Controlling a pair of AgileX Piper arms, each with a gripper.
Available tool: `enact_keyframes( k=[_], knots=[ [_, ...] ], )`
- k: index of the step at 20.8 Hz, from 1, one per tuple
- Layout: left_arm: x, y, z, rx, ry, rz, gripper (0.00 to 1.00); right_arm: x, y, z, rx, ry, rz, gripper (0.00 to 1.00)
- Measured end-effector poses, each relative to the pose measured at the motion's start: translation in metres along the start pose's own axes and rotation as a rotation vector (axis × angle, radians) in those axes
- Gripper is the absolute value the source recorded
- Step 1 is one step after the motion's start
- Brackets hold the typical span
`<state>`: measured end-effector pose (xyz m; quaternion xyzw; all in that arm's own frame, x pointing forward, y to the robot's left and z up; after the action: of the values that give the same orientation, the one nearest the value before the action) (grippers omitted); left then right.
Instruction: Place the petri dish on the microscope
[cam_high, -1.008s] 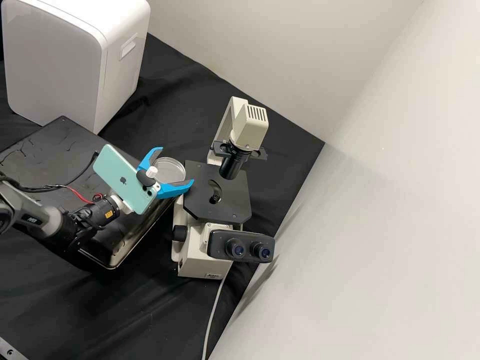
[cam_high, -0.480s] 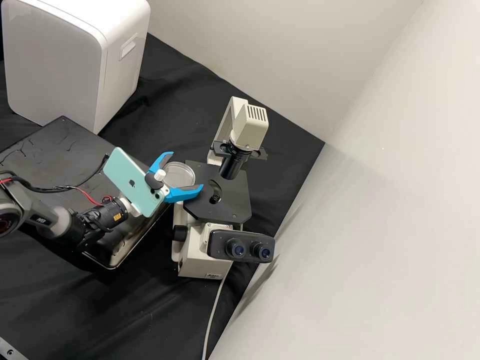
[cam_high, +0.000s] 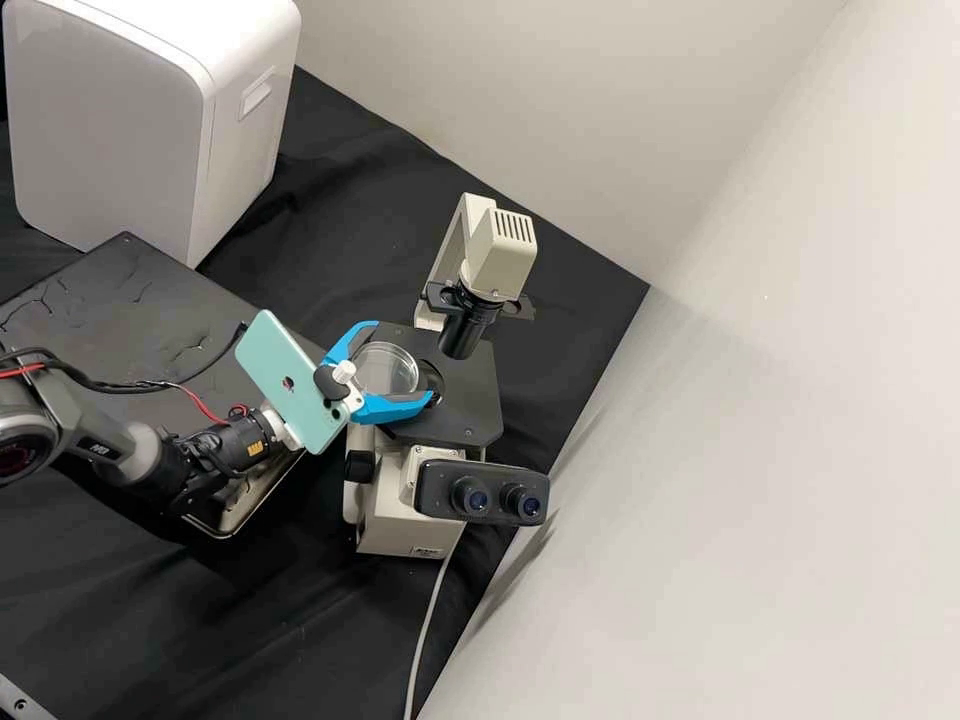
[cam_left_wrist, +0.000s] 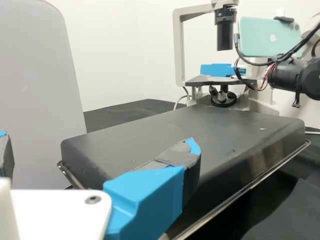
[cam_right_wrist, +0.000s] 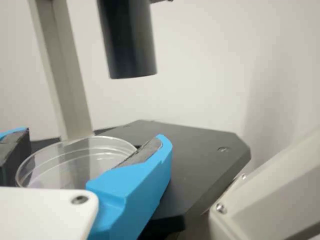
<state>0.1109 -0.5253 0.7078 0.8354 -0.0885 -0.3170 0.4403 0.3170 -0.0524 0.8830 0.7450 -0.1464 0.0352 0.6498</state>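
— Is the dish (cam_high: 385, 368) on the microscope (cam_high: 440, 470) yet?

— Not set down, I'd say. The right gripper (cam_high: 403, 360) has it clamped between both blue fingers, level, over the left part of the stage (cam_high: 470, 400).

— Touching the stage?

— Can't tell from here. In the right wrist view the dish looks to ride just above the black plate, but the finger hides its underside.

— Where is it against the lens?

— Just beside the black tube (cam_high: 462, 330), not under it. The hole (cam_high: 432, 373) in the stage peeks out at the dish's far edge, so the dish is a little short of centre.

— So what's done and what's left?

— The pick-up and the carry look done. To my eye the last bit is left: slide it a touch further until it sits over the hole, lower it, let go, and back away without nudging it. Not much room under that tube, so the fingers will need care.

— And the other arm?

— The left gripper (cam_left_wrist: 97, 142) is well off from all this, by the black block (cam_left_wrist: 200, 130), its fingers spread wide with nothing between them. It has no part in this.
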Motion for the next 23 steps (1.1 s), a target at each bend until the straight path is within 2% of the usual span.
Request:
enact_keyframes(
  k=[3,9,17,23],
  knots=[
    [0.0,-0.0004,0.0,0.001,-0.001,-0.002,1.0,0.009,-0.001,0.007,-0.001,-0.011,0.0,0.0],
    [0.0,-0.0006,0.001,0.001,-0.008,-0.003,1.0,0.028,-0.004,0.012,-0.019,-0.005,0.008,0.0],
    [0.0,-0.0032,0.003,0.008,-0.015,-0.017,1.0,0.04,-0.007,0.017,-0.053,-0.001,0.013,0.0],
    [0.001,-0.003,0.0,0.009,0.004,-0.015,1.0,0.041,-0.008,0.019,-0.057,0.004,0.021,0.0]
  ],
)
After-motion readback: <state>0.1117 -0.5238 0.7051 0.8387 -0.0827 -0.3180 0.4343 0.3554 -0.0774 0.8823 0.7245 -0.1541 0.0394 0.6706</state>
